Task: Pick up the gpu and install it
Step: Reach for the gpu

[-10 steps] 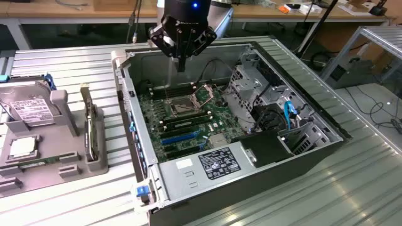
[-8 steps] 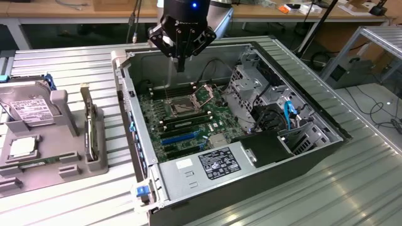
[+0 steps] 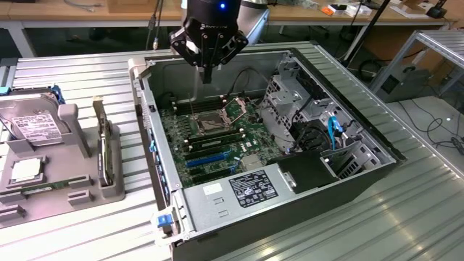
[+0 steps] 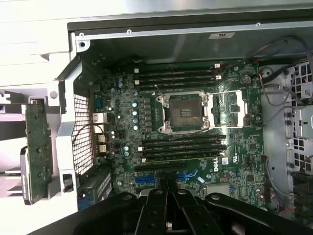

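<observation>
Fingers pressed together and holding nothing hang point-down over the far end of the open computer case.

Exterior view: the case lies on its side in the middle of a ribbed metal bench. Behind the bench stand wooden tables, and cables trail on the floor at the exterior view's right. A grey holder sits near the bench edge at the exterior view's left. The gpu stands on edge in one of the holder's slots, just beside the case wall and well apart from the fingers. A hard drive in the same holder has a white label, and the power supply has a dark one; neither label can be read.

Wrist view: the green motherboard carries white "DELL" lettering beside the memory slots, with the empty processor socket at its centre. The fingers are closed against each other and touch nothing. The gpu stands outside the case's perforated wall.
</observation>
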